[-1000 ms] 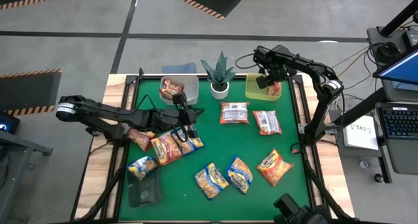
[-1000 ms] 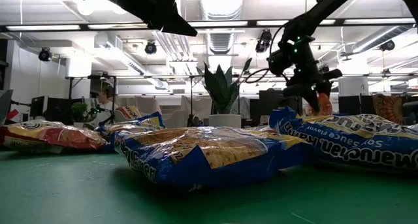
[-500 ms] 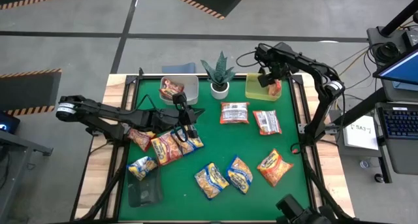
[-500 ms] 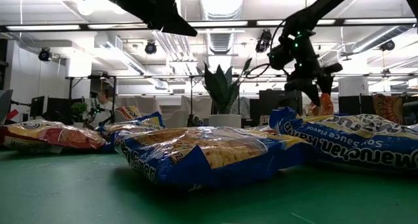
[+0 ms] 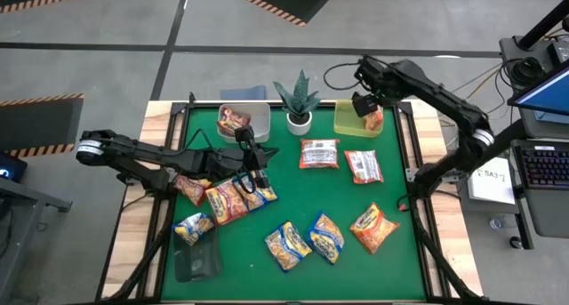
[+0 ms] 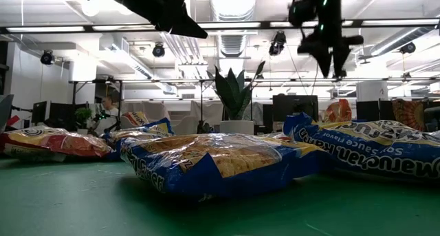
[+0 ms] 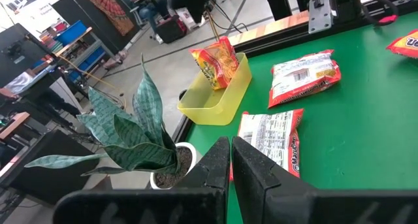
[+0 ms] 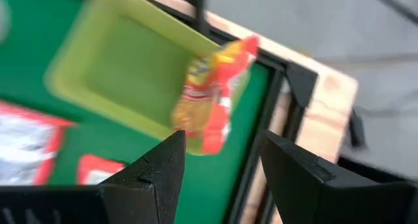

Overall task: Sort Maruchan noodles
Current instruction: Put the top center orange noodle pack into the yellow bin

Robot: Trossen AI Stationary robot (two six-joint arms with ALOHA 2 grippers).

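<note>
From above, my right gripper [image 5: 366, 102] hangs over the yellow bin [image 5: 352, 118], where an orange noodle packet [image 5: 372, 119] leans on the rim. My wrist camera shows my fingers spread wide and empty. My left gripper [image 7: 230, 160] is pinched closed near the plant [image 5: 298, 99].

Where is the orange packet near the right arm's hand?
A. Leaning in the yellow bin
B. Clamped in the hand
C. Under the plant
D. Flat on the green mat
A: the orange packet leans against the yellow bin's wall, and the right hand hovers open above it.
</note>
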